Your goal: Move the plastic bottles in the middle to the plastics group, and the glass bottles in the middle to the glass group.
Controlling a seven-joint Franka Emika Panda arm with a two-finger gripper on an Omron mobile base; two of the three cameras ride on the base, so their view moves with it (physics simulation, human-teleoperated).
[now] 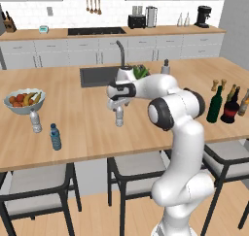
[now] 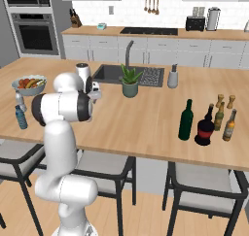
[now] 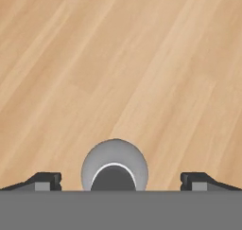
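A small clear plastic bottle (image 1: 119,117) stands mid-counter, and my gripper (image 1: 118,106) hangs straight above it, open. In the hand view its pale cap (image 3: 114,165) lies between my two fingertips (image 3: 45,180), which stand wide apart without touching it. At the right stand the tall green wine bottle (image 1: 214,105) (image 2: 185,121) and the squat dark bottle with a red label (image 1: 230,109) (image 2: 204,127). Just behind them is the glass group of slim brown bottles (image 1: 244,104) (image 2: 229,126). The plastics group, a clear bottle (image 1: 35,122) and a blue one (image 1: 56,137), stands at the left.
A fruit bowl (image 1: 24,101) sits behind the plastics group. The sink (image 1: 97,76), a potted plant (image 2: 130,80) and a soap dispenser (image 2: 172,77) lie across the counter's far side. Two wooden shakers (image 2: 220,100) stand behind the glass group. Stools line the near edge.
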